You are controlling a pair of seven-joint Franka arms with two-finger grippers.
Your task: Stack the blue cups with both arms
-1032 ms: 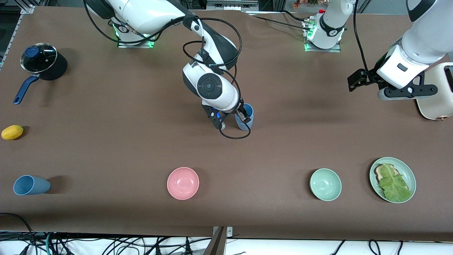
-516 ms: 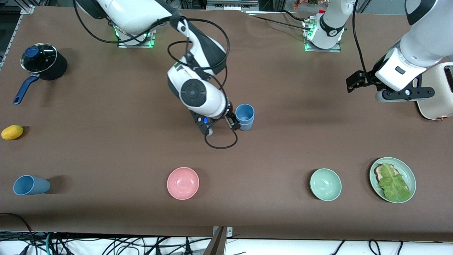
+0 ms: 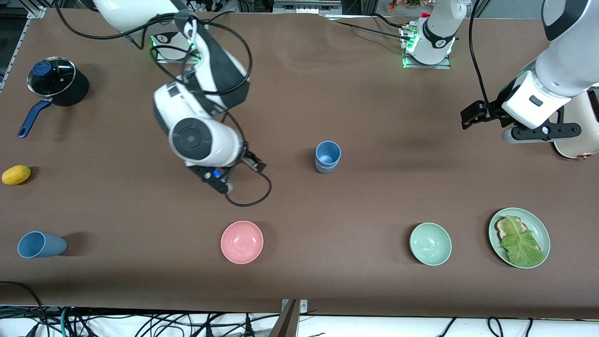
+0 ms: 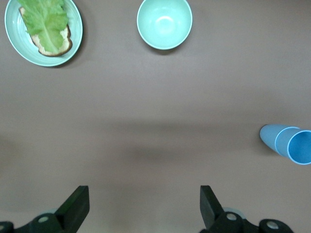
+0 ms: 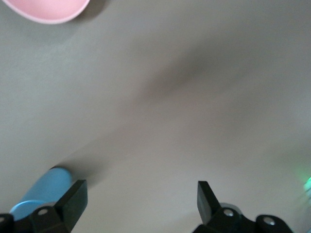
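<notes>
In the front view, the right end effector (image 3: 236,171) hangs empty over the brown bench (image 3: 374,196), toward the right arm's end from the two nested matte blue plastic cups (image 3: 327,157). A third, lone blue plastic cup (image 3: 40,245) lies on its side well apart. In the left wrist view, the left end effector (image 4: 145,206) waits with fingers spread, the stack well apart; the right wrist view shows the right fingers (image 5: 73,199) spread too.

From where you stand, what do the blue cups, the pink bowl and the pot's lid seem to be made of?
The stacked blue tapered cups and the lone blue cup lying on its side look like matte plastic: flat colour, no glare. The round pink bowl seems the same, with a soft sheen. The clear pot lid looks like glass, reflective and metal-rimmed.
</notes>
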